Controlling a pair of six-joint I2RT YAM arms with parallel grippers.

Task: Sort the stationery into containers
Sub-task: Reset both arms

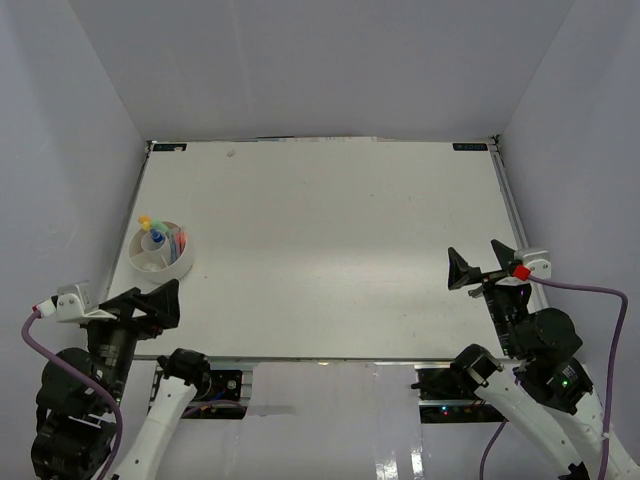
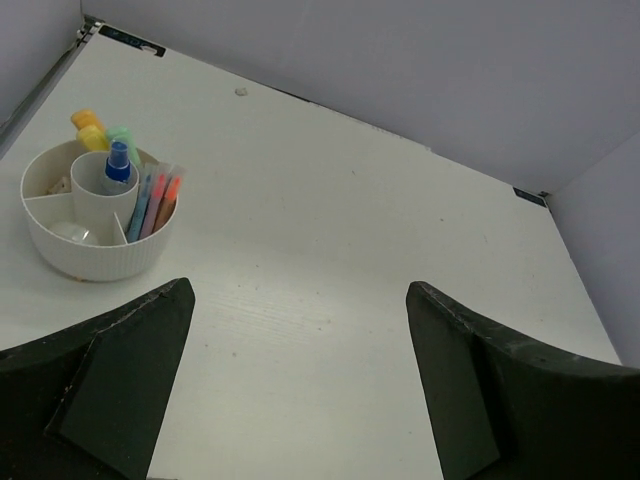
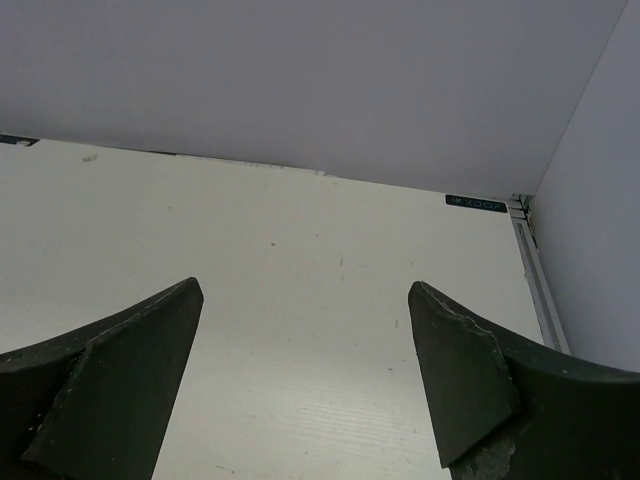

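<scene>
Divided white dish (image 2: pixel 95 262) sits at the left of the table (image 1: pixel 330 250), stationery (image 2: pixel 150 200) sorted inside it. No loose items seen. Left gripper (image 2: pixel 300 290) and right gripper (image 3: pixel 305 290) are spread, empty and well apart from it. Risk: a careless left-arm sweep could tip the dish.

Camera layout
Overhead looks down from behind; wrist cameras face the back wall (image 3: pixel 300 80), low; left and overhead share the dish (image 2: pixel 95 262).
</scene>
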